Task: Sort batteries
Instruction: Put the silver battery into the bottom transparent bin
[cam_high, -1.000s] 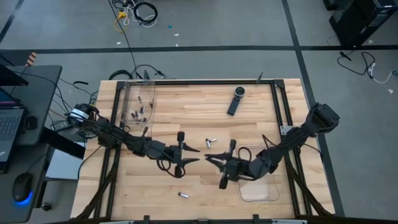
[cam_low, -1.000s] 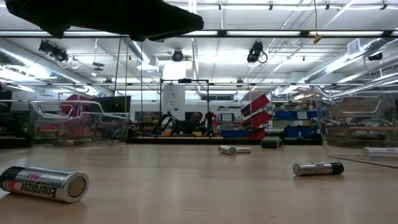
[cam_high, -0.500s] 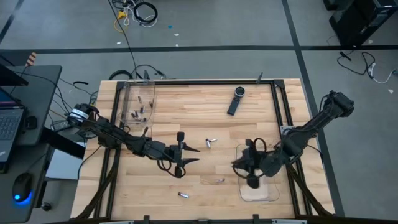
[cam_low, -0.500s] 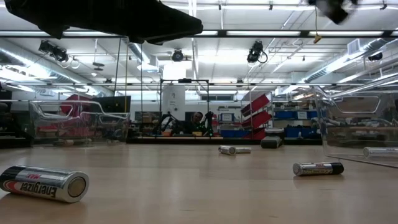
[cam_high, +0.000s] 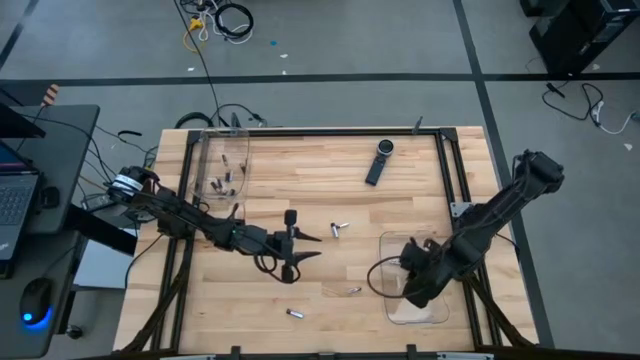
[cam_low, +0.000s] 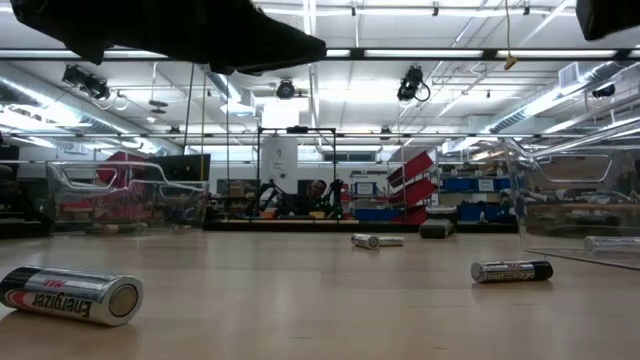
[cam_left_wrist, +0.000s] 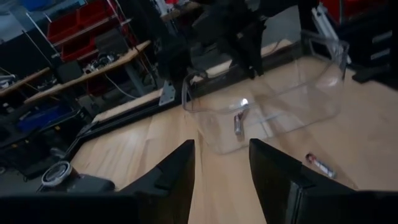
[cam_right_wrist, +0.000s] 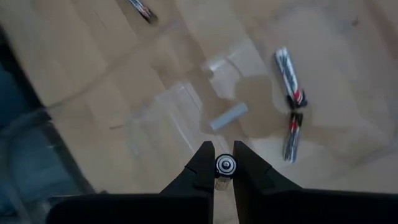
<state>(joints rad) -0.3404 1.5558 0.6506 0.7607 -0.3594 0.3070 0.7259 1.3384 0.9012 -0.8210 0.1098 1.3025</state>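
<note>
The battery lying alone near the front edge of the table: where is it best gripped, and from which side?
Grip the battery across the middle of its body, coming straight down. It lies flat on the table, lengthwise roughly left to right, with bare wood around it, so both long sides are probably free to clamp.

Since a second ago, swung away from the table's middle, where it hovered nose to nose with the left gripper near the two small batteries (cam_high: 339, 228): the right gripper (cam_high: 413, 296), now over the clear bin (cam_high: 440, 312) at the table's right front. Half a second ago at the bin's near-left rim; now further in, above the bin's floor. Pinched end-on between its fingertips (cam_right_wrist: 202, 167), a battery (cam_right_wrist: 224, 165), probably lifted from the table's middle, though never seen clearly in the earlier overhead pictures. In the low view, shifted to the top right corner.
</note>
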